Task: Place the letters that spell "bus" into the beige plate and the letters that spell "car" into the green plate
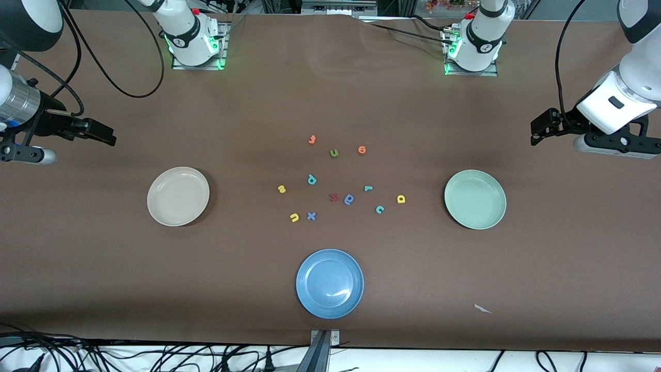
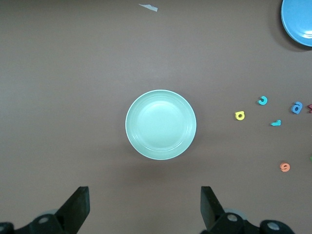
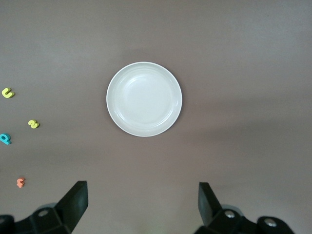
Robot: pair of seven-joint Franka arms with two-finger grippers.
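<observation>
Brown table (image 1: 542,289) with three round shallow plates and a loose scatter of tiny foam letters between them.

Round cream-beige plate (image 1: 178,196), smooth, faint concentric rings inside, nothing in it; it sits toward the right arm's end of the table. Round pale mint-green plate (image 1: 475,199), same size and shape, also holding nothing; toward the left arm's end. Round blue plate (image 1: 330,283) lies nearest the front camera, between the other two.

Letters, all flat on the table, none in a plate:
- teal b (image 1: 311,179), mid-cluster, on the beige plate's side
- yellow s (image 1: 281,189), beside the teal b, closer to the beige plate
- yellow u (image 1: 294,217), nearer the front camera than the s, just beside a blue x (image 1: 311,216)
- teal r (image 1: 368,188) and teal c (image 1: 380,209), on the green plate's side
- yellow a (image 1: 401,199), the letter closest to the green plate
- others: two orange letters (image 1: 312,139), olive-green u (image 1: 334,153), dark red letter (image 1: 334,197) touching or nearly touching a darker blue round letter (image 1: 349,199).

Right gripper (image 3: 139,204) hangs in the air at its end of the table, over bare surface beside the beige plate, jaws spread wide, holding nothing. Left gripper (image 2: 145,207) likewise at its own end, beside the green plate, jaws spread wide, nothing between them.

A small white scrap (image 1: 482,308) lies near the table's front edge.
</observation>
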